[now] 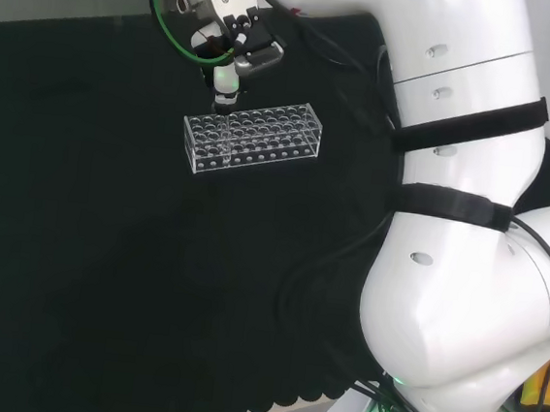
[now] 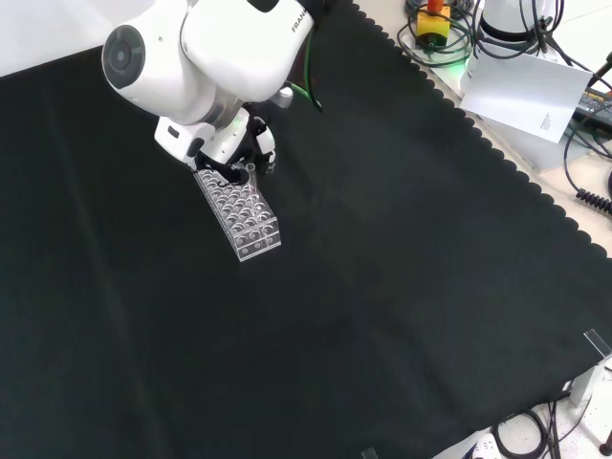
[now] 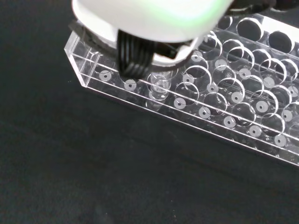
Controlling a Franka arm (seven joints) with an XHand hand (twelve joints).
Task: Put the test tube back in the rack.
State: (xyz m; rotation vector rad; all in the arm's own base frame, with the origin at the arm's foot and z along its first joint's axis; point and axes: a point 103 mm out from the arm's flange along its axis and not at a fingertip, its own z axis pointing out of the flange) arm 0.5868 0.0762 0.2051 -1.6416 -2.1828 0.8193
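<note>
The clear plastic rack (image 1: 252, 138) with several rows of holes lies on the black cloth; it also appears as rack (image 2: 241, 210) and rack (image 3: 219, 100). The hand (image 1: 235, 37) hangs over the rack's far-left end in the head view, its fingers curled down round a clear test tube (image 1: 223, 102). In the wrist view the test tube (image 3: 159, 87) stands upright with its lower part inside a hole in the rack's outer row near one end, under a black ribbed fingertip (image 3: 133, 60). In the front view the hand (image 2: 260, 145) sits at the rack's upper end, partly behind the arm's white link.
The arm's white links (image 1: 472, 186) fill the right of the head view. Bare black cloth (image 2: 382, 287) spreads round the rack. Cables, a paper sheet (image 2: 526, 91) and a red and yellow box lie beyond the cloth's scalloped edge in the front view.
</note>
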